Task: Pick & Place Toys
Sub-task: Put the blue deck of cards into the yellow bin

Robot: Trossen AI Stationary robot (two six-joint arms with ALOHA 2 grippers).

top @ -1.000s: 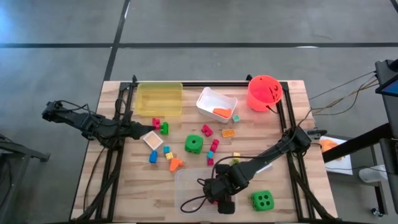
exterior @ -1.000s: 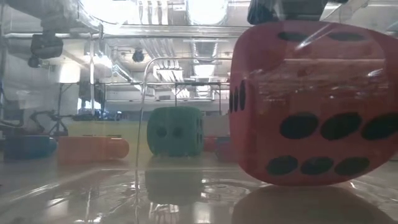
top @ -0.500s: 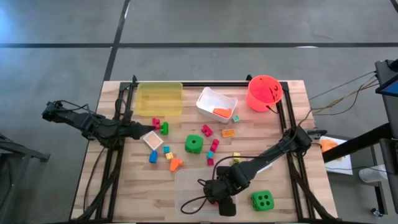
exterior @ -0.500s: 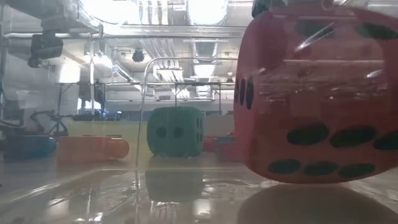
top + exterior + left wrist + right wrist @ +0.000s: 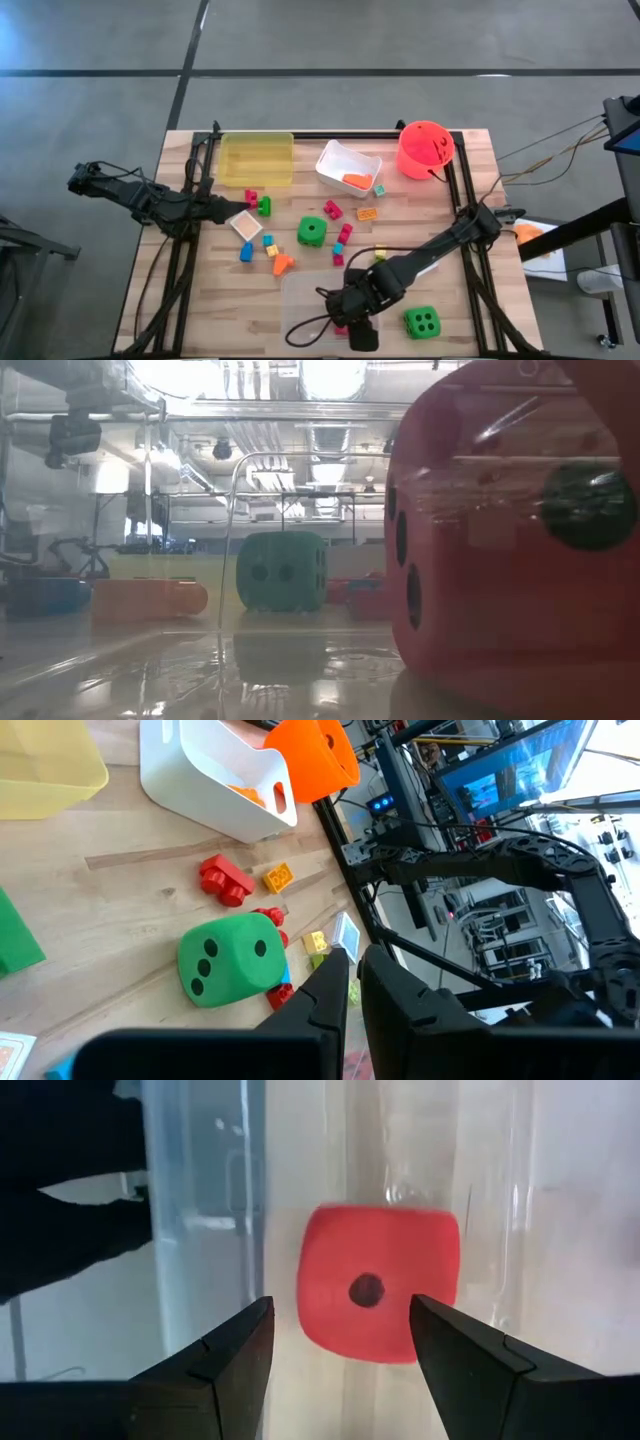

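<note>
Down at the table's near edge, the right gripper (image 5: 352, 322) hung over the clear tub (image 5: 305, 300), its fingers (image 5: 225, 1355) spread apart with nothing between them. Beyond them, in the right wrist view, the pink die (image 5: 378, 1281) lay apart from both pads inside the tub, one-dot face toward the camera. From table height the same die (image 5: 510, 540) filled the right of the picture, sitting on the tub floor.

Away to the left, the left gripper (image 5: 222, 210) waited near the yellow tub (image 5: 256, 158), its fingers (image 5: 330, 990) closed together on nothing, just beside a beige tile (image 5: 244, 225).

One green die (image 5: 312, 232) sat mid-table among small blocks (image 5: 340, 243); another green die (image 5: 421, 322) stood just beside the clear tub. A white tub (image 5: 348, 167) held something orange, and an orange bucket (image 5: 425, 148) stood at the far right corner
</note>
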